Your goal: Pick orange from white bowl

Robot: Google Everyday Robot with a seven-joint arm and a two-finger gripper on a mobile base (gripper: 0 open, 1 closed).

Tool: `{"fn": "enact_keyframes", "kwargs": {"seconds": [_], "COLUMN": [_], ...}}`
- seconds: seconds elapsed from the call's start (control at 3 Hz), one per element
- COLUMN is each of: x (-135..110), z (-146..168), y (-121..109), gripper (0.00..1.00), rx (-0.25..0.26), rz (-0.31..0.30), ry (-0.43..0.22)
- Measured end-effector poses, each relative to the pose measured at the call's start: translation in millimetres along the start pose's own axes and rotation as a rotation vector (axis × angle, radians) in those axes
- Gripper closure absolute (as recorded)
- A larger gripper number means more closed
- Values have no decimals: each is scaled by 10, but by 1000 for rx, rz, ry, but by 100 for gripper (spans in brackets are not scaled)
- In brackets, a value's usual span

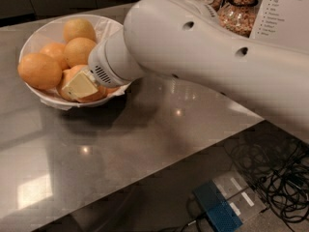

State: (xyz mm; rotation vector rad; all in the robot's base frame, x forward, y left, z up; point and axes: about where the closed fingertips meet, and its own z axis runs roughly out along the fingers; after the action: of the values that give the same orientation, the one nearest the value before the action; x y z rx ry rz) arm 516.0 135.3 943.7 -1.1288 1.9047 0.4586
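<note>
Left of the jaws: white bowl [46,32] on the bench [145,139], paper-lined, holding more than five oranges by my count. One big one sits just left of the jaws and three are behind them.

At the jaws: the target orange [99,94], at the bowl's near-right edge. The gripper [79,85] is touching it, with a pale face laid across its front. Jaw state: cannot tell.

Handling, my read:
- Orange is firm, moderately heavy, round, with a grippy dimpled peel.
- It rolls if nudged and bruises if crushed.
- Grip across the widest part with moderate squeeze, then lift straight up clear of its neighbours.
- Paper lining is light and may drag along.

Right of the jaws: one white arm [203,47]. Behind it are at least two glass jars [237,17] and one printed card [287,8]. Lower right, off the bench: one blue box [217,208] and a tangle of cables [282,178].
</note>
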Motion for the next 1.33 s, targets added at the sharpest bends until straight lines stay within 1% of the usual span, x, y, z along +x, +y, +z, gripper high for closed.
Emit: {"fn": "enact_keyframes", "kwargs": {"seconds": [0.33, 0.67, 1.0, 1.33], "x": [54, 181, 254, 247], "z": [139, 277, 378, 367], "y": [80, 53, -5, -17], "gripper": [28, 26, 26, 45], "rx": [-32, -37, -29, -24], "rz": [5, 17, 19, 20], "ry": [17, 55, 80, 81]}}
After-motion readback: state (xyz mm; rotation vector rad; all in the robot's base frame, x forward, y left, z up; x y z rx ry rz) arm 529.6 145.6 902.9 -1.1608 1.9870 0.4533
